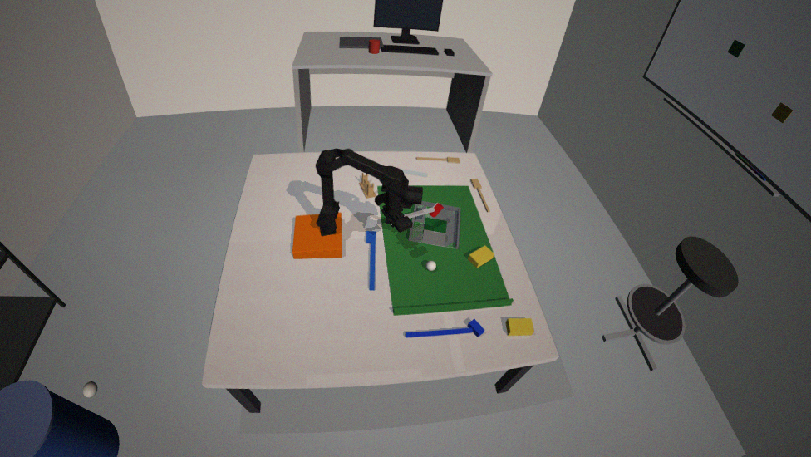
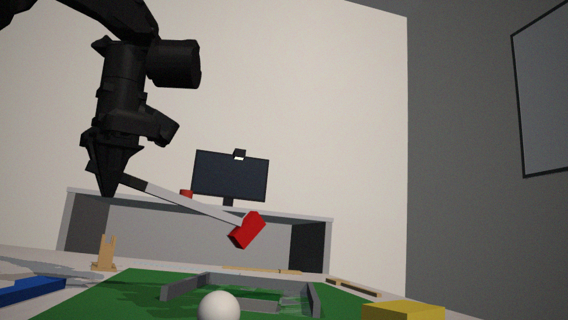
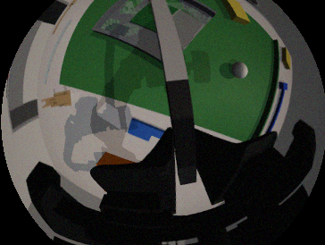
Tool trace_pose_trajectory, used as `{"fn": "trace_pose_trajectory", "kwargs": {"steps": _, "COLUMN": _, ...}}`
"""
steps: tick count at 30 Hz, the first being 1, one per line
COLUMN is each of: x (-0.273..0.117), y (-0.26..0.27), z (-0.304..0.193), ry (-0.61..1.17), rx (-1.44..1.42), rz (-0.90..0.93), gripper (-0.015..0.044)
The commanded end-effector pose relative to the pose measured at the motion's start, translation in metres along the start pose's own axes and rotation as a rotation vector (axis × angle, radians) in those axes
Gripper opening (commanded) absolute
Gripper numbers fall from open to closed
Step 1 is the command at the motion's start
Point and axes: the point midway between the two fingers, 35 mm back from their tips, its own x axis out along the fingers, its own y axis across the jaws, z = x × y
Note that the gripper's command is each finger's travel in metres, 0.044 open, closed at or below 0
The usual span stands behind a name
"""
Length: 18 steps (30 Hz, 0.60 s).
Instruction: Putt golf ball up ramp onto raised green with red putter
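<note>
The fingers are nearly closed, clamped on the dark grip of the red putter. Its pale shaft runs out from between them, slanting down to the red head, which is raised above the mat and lower than the fingertips in the exterior view.

The ball rests on the mat, well apart from the fingers and outside the grey walls. Those walls stand on the mat, with a darker green patch between them. One yellow block sits on the mat near its long edge; another lies on the bench beyond the mat's lipped end. A wooden stand is upright just beside the mat's corner, and a blue putter lies along the mat's arm-side edge.
</note>
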Motion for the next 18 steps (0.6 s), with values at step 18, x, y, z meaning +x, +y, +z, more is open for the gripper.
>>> {"fn": "trace_pose_trajectory", "kwargs": {"steps": 18, "x": -0.021, "y": -0.066, "z": -0.093, "ry": 0.053, "rx": 0.641, "rz": -0.082, "gripper": 0.0000}}
